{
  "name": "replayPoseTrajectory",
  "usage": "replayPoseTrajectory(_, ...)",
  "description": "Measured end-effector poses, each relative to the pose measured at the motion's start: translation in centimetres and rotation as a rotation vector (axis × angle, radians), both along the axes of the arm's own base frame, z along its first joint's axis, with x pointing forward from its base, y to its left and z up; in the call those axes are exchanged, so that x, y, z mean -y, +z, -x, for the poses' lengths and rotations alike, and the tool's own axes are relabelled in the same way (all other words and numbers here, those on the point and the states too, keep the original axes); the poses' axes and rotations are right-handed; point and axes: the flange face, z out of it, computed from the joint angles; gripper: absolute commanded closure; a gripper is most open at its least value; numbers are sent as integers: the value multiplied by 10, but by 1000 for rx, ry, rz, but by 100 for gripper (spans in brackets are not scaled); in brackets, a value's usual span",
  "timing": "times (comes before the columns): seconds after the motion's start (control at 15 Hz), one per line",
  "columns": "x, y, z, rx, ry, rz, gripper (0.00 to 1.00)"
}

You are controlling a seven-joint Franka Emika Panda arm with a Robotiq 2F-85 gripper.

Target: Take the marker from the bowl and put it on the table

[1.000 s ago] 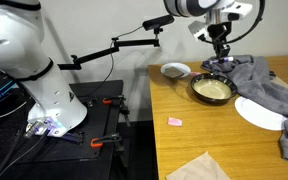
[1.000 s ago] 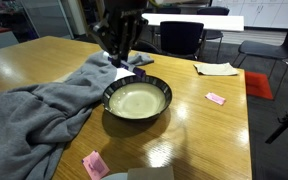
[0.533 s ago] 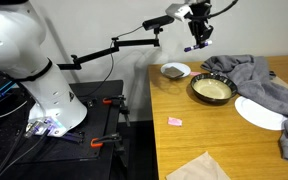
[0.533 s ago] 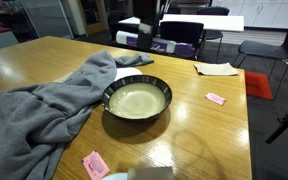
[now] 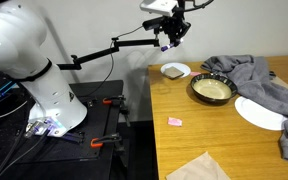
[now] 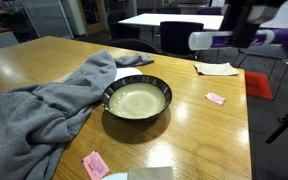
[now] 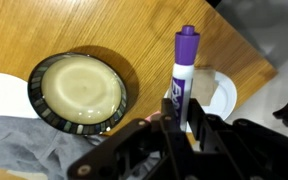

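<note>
Hand (image 7: pixel 182 120): shut on the marker (image 7: pixel 184 70), fingers (image 7: pixel 168 112) pinching lower barrel from both sides.
Hand pos.: in an exterior view (image 5: pixel 170 36), raised high, well clear of the tabletop (image 5: pixel 189 140), roughly over the small white bowl (image 5: pixel 175 70) near the tabletop's edge.
Marker: purple w/ paler label; upright in wrist view, purple tip at 12 o'clock, base hidden btwn fingers. Out of the bowl, in the air, touching only the hand.
Bowl: large, dark rim, pale tan inside (image 7: pixel 77 92); at 9 o'clock of marker in wrist view. Seen in both exterior views (image 5: pixel 212 90) (image 6: pixel 137 100), resting on tabletop.
Small white bowl: in wrist view partly behind marker, at 3 o'clock of it; in exterior view at 10 o'clock of the bowl, near but apart.
Grey cloth (image 6: pixel 44 105): bunched, edge touching the bowl's rim at 1 o'clock.
White plate (image 5: pixel 259 112): at 4 o'clock of the bowl, partly under cloth.
Pink pieces (image 6: pixel 216 99) (image 6: pixel 94 163): flat on tabletop, apart from the bowl.
Hand in 2nd exterior view: blurred, but marker can be seen in its grip there.
</note>
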Motion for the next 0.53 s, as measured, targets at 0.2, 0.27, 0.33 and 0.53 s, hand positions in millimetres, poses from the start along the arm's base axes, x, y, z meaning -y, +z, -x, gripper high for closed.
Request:
replayPoseTrajectory(0.2, 15, -5, 19, -48, 132, 26, 95)
replayPoseTrajectory(0.27, 19, -8, 24, -57, 164, 36, 95)
replayPoseTrajectory(0.33, 22, -12, 28, -62, 192, 50, 95)
replayPoseTrajectory(0.53, 28, -27, 39, -80, 263, 110, 95)
